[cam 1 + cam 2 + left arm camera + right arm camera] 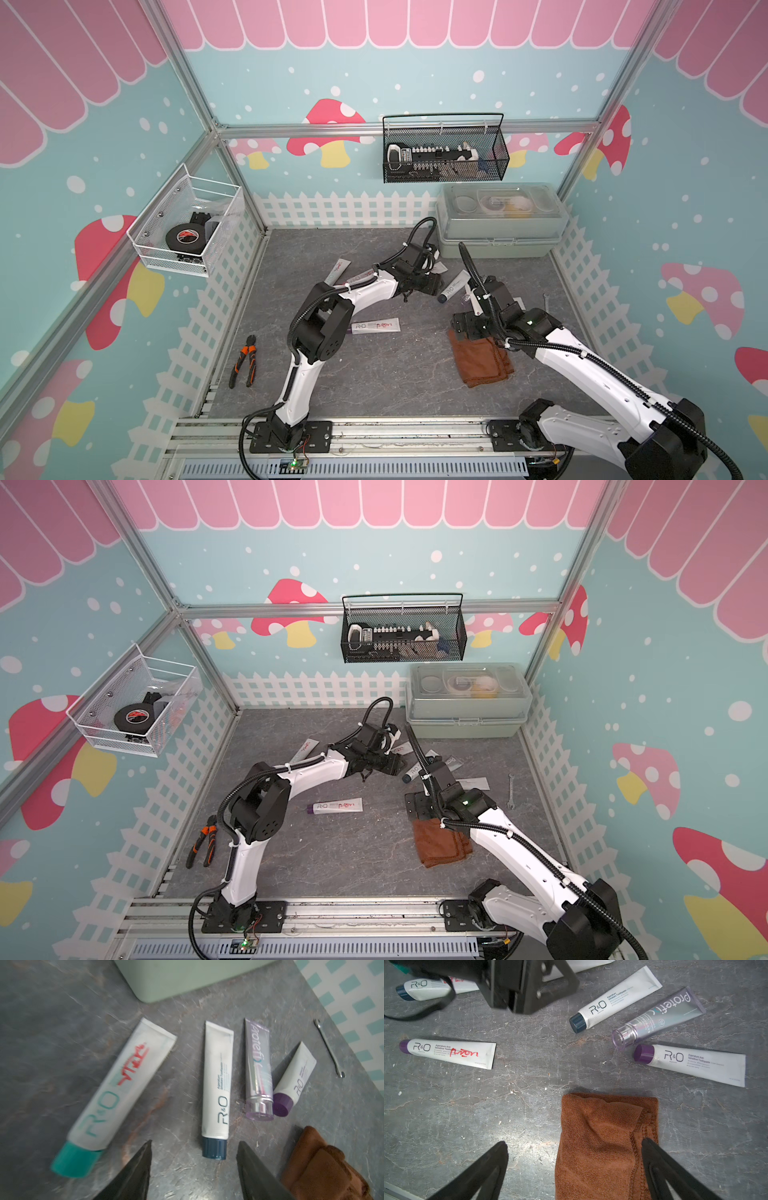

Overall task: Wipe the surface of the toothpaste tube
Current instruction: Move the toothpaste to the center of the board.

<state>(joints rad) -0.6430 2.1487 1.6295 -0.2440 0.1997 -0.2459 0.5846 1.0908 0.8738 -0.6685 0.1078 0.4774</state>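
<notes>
Two hands, both released and empty; right hand hangs over the brown cloth, jaws wide; left hand hovers by the far tubes, jaws apart; red-scribbled toothpaste tube lies flat on the worktop, left of the right hand, near it; long axis side to side, crimped end toward that hand, purple cap away; we judge the right arm fetches cloth first.

Grey tabletop: toothpaste tubes, brown cloth, pliers, box, probably wrench.
</notes>
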